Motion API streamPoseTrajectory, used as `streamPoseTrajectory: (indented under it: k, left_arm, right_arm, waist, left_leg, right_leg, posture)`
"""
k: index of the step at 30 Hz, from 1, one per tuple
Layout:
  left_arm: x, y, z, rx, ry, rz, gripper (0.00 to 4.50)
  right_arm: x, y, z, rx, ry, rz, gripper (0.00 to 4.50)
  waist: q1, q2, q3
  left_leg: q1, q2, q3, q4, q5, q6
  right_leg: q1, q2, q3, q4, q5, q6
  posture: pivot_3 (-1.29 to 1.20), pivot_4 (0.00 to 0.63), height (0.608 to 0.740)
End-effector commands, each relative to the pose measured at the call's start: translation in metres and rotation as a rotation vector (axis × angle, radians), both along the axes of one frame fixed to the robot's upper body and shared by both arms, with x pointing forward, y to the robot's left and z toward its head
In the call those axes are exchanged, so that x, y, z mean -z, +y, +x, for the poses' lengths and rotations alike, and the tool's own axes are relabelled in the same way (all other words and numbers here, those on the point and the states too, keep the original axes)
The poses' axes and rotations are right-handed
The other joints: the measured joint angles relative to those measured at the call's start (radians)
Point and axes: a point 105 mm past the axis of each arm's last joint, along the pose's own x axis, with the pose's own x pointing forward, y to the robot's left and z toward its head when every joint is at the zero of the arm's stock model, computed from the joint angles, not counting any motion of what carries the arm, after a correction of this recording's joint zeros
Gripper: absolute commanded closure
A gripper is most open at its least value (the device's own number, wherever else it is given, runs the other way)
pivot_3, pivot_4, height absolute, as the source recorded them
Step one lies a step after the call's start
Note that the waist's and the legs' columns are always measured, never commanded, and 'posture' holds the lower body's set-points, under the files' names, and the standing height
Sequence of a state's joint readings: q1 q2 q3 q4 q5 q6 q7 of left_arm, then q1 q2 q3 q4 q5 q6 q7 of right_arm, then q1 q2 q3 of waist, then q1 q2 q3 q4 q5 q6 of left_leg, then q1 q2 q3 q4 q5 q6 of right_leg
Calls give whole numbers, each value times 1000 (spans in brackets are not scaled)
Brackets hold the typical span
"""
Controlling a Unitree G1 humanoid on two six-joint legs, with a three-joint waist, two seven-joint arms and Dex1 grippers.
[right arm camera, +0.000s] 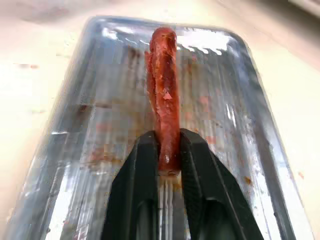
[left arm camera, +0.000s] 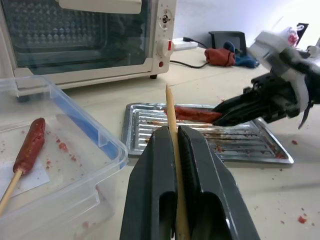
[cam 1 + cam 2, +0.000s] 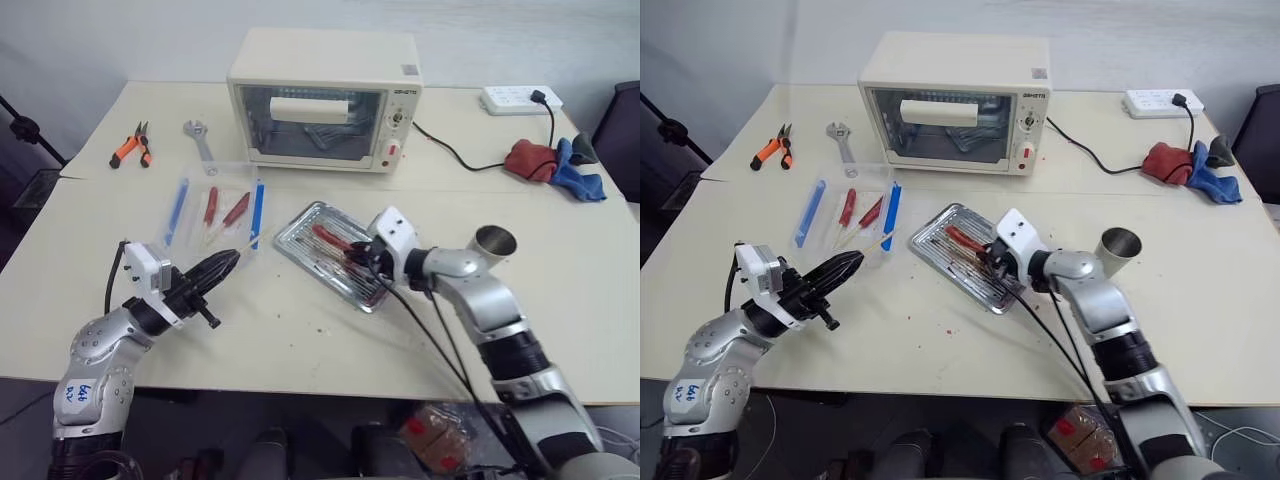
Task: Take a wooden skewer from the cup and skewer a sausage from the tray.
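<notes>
While we look down over the table (image 3: 300, 340), our left gripper (image 3: 222, 263) sits nearest, at the near left, its two fingers pressed onto the wooden skewer (image 2: 172, 130), whose pointed tip sticks out past them toward the tray (image 3: 300, 232). Just beyond that gripper lies a clear plastic box (image 3: 232, 180) with blue strips along two sides and two skewered sausages (image 3: 237, 209) inside. To the right, near the middle of the table, our right gripper (image 1: 169, 150) reaches over the tray and pinches one end of the sausage (image 1: 165, 85) between its fingers; we cannot tell whether the sausage's far end is touching the ribbed bottom. The cup (image 3: 494, 241) stands just right of our right arm. Farther back we see the toaster oven (image 3: 322, 100), with orange-handled pliers (image 3: 133, 146) and a wrench (image 3: 199, 137) to its left, and a power strip (image 3: 520, 98) and bunched cloths (image 3: 555, 165) at the far right.
</notes>
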State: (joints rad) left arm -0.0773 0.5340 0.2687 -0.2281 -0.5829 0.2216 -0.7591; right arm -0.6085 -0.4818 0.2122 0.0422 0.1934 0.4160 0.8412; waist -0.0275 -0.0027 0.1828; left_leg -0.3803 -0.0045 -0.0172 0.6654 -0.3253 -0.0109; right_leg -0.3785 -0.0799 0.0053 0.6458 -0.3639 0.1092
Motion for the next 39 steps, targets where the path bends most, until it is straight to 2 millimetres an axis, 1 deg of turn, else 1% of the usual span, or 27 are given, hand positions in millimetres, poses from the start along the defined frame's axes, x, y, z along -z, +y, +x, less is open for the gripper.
streamPoseTrajectory:
  k: [1, 2, 4, 5, 7, 9, 11, 16, 21, 30, 39]
  left_arm:
    - [-6, -7, -10, 106, -16, 83, 4500]
    - [-3, -10, -14, 161, 1, 126, 4500]
    - [2, -16, -27, 291, 50, 207, 4500]
    - [4, -19, -32, 350, 74, 242, 4500]
    - [7, -21, -41, 438, 107, 313, 4500]
    - [3, -24, -45, 487, 121, 334, 4500]
    - [-4, -27, -45, 515, 119, 325, 4500]
    - [-12, -35, -46, 564, 102, 316, 4500]
    - [-13, -36, -47, 578, 107, 318, 4500]
    - [-18, -40, -46, 583, 99, 288, 4500]
    - [-16, -48, -48, 615, 110, 279, 4500]
  right_arm:
    - [-27, -4, -26, -237, -122, -2, 3941]
    - [-28, -8, -37, -328, -114, -21, 3941]
    - [-28, -21, -59, -479, -45, -66, 3941]
    - [-28, -26, -66, -522, -13, -82, 3941]
    - [-31, -30, -73, -576, 0, -96, 3941]
    - [-33, -31, -76, -611, -11, -114, 3941]
    - [-32, -31, -78, -624, -16, -126, 3941]
    - [-27, -34, -79, -621, -10, -132, 3941]
    - [-25, -36, -78, -606, -2, -129, 3941]
    - [-20, -35, -78, -603, 0, -119, 3941]
    - [-20, -29, -78, -607, 5, -92, 3941]
  waist:
    - [-1, 0, 0]
    - [-1, 0, 0]
    - [-1, 0, 0]
    - [-1, 0, 0]
    - [-2, 0, 0]
    - [-5, 0, 0]
    - [-3, 0, 0]
    - [0, 0, 0]
    - [0, 0, 0]
    - [0, 0, 0]
    - [0, 0, 0]
  left_leg:
    - [0, 0, 0, 0, 0, 0]
    - [0, 0, 0, 0, 0, 0]
    - [0, 0, 0, 0, 0, 0]
    - [0, 0, 0, -1, 0, 0]
    - [0, 1, 0, -1, 0, 0]
    - [1, 1, 0, -1, 0, 0]
    - [1, 2, 0, -1, 0, 0]
    - [1, 1, -1, -1, 0, 0]
    - [1, 1, -1, -1, 0, 0]
    - [1, 1, -1, 0, 0, 0]
    - [1, 1, 0, 0, 0, 0]
  right_leg:
    - [0, 0, 0, 0, 0, 0]
    - [1, 0, 0, -1, 0, 0]
    - [1, 0, 0, -2, 0, 0]
    - [1, 0, 0, -2, 0, 0]
    - [2, 0, 0, -3, 0, 0]
    - [2, -1, 1, -5, 0, 0]
    - [2, 0, 0, -5, 0, 0]
    - [2, -1, 0, -4, 0, -1]
    - [2, -1, 0, -4, 0, -1]
    - [2, -1, 0, -4, 0, -1]
    - [2, -1, 0, -3, 0, -1]
  posture:
    - [0, 150, 740]
    - [0, 150, 740]
    - [0, 150, 740]
    - [0, 150, 740]
    - [0, 150, 740]
    - [0, 150, 740]
    - [0, 150, 740]
    - [0, 150, 740]
    - [0, 150, 740]
    - [0, 150, 740]
    - [0, 150, 740]
